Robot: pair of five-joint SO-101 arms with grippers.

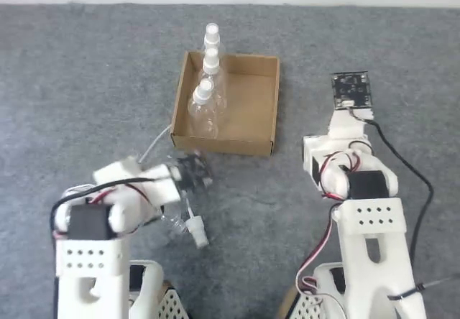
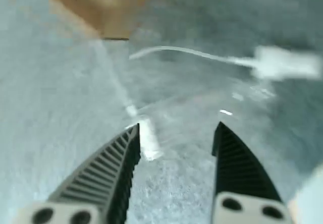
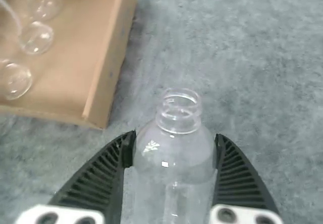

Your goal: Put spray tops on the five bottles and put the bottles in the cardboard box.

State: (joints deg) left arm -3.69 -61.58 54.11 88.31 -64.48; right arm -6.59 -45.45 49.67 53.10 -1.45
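The right pincer (image 3: 174, 138) squeezes an open-necked bottle (image 3: 174, 171) to the right of the cardboard box (image 1: 223, 146). The left pincer (image 2: 176, 127) is spread apart over a lying bottle (image 1: 178, 222) (near side of the box). Three capped bottles (image 1: 203, 111) stand inside.

Covering of bench (image 1: 72, 82): grey cloth, matt, short felt-like nap. Walls of cardboard box (image 1: 223, 145): brown paperboard, matt.

The bottle (image 3: 174, 163) in the right pincer (image 3: 175, 134): clear plastic, glossy, smooth, with glints. The spray tops (image 1: 212, 35): white plastic, smooth.

This pincer's fingers (image 3: 101, 176): black plastic, matt, ribbed inside. The arm housings (image 1: 370, 222): white plastic, matt.
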